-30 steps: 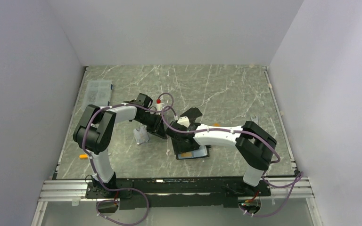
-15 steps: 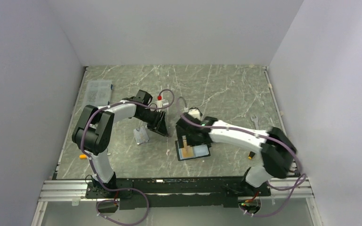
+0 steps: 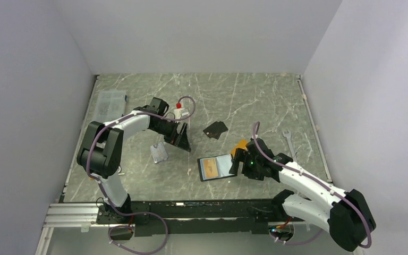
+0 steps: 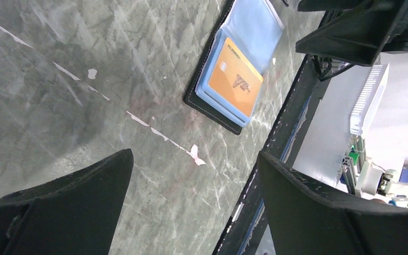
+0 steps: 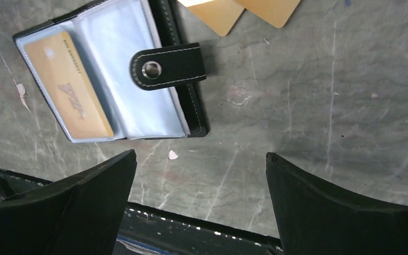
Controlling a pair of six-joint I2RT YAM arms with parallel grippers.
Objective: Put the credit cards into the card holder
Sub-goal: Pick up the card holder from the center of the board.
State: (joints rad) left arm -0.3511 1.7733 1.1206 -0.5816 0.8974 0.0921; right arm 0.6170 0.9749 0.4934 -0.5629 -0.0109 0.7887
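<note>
While the holder (image 5: 138,90) lies spread flat near the front edge of the table (image 3: 255,101), its clear bluish pockets face up, which I judge keeps them reachable from above. One orange card (image 5: 66,85) sits inside the pocket farthest from the tab (image 5: 167,66), its lettering showing through the plastic. The tab is flopped inward across the empty pocket beside it. Two loose orange cards (image 5: 218,13) lie just beyond the holder's tab side, near enough to be the likely next pick. The black cards (image 3: 215,129) wait farther back, overlapping each other. My right gripper (image 5: 201,155) hovers by the holder's right edge, jaws spread wide and grasping nothing. My left gripper (image 4: 195,156) hangs off to the holder's left, jaws equally parted and empty, apparently kept clear of the work.
</note>
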